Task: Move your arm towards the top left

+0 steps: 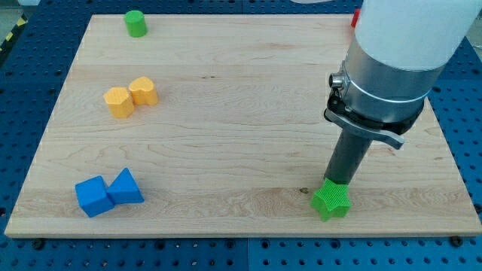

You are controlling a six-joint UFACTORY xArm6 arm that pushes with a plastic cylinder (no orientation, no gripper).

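Observation:
My tip [336,183] is at the lower right of the wooden board [241,98], touching the top edge of a green star block [331,201]. The dark rod rises from there into the grey and white arm [392,68] at the view's right. A green cylinder [135,22] stands at the top left of the board. Two yellow blocks sit side by side at the left: a hexagon-like one [118,102] and a rounder one [143,91]. Two blue blocks lie touching at the bottom left: a cube [93,196] and a triangular one [126,187].
The board lies on a blue perforated table [467,128]. A small red thing [354,19] peeks out at the top right, mostly hidden behind the arm.

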